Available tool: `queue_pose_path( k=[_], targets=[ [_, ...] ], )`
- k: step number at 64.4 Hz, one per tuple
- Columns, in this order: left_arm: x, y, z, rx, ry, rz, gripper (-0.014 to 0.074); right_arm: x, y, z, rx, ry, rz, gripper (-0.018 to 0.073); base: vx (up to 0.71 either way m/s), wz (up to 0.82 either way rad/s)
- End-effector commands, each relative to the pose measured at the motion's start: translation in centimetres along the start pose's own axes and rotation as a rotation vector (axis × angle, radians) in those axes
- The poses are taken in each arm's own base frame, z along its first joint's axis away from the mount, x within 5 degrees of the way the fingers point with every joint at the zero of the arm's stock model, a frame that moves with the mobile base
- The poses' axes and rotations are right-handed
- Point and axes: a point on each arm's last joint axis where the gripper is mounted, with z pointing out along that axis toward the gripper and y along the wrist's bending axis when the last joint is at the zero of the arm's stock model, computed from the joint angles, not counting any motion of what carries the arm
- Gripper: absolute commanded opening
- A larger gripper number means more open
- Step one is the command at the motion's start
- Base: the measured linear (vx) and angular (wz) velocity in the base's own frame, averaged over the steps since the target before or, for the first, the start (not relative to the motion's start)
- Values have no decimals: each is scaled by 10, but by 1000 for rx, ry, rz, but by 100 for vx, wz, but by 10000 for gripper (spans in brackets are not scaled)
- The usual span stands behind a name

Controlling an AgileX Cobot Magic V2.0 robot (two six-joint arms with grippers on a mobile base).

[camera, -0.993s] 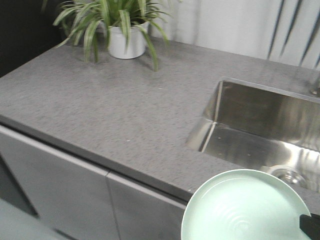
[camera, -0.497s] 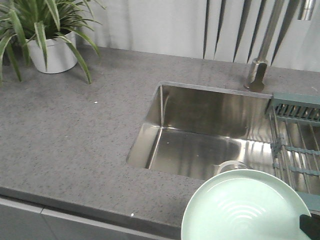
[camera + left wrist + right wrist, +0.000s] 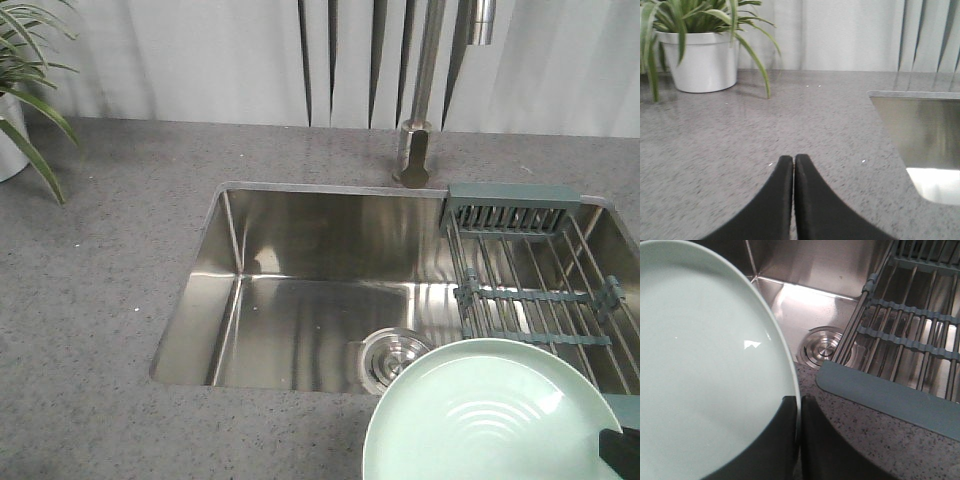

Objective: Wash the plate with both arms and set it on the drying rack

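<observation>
Right wrist: plate (image 3: 705,365) rim clamped between right jaws.

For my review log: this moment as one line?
right tool shut on round pale mint-green plate rim; left tool shut, empty, over grey countertop; plate not yet on steel-rod drying rack

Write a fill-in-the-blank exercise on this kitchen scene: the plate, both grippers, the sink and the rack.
1. The right gripper is shut on the rim of the round pale mint-green plate, while the shut left gripper holds ____.
2. The steel-rod drying rack with grey-green bars lies across the ____ side of the stainless steel sink.
3. The white pot on the grey speckled countertop holds a green ____.

Missing words: nothing; right; plant
</observation>
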Motion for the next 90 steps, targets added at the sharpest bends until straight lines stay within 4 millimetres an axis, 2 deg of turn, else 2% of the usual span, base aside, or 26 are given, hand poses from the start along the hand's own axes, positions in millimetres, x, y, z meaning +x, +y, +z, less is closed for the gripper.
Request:
queue_pose_path(
  k=[1,90],
  targets=[
    [-1,0,0,7,-73,-6,-6,-14,0,-5,3,-90,3,-8,8,-26],
    [-1,0,0,7,-73,-6,-6,-14,0,-5,3,-90,3,-8,6,-5]
  ],
)
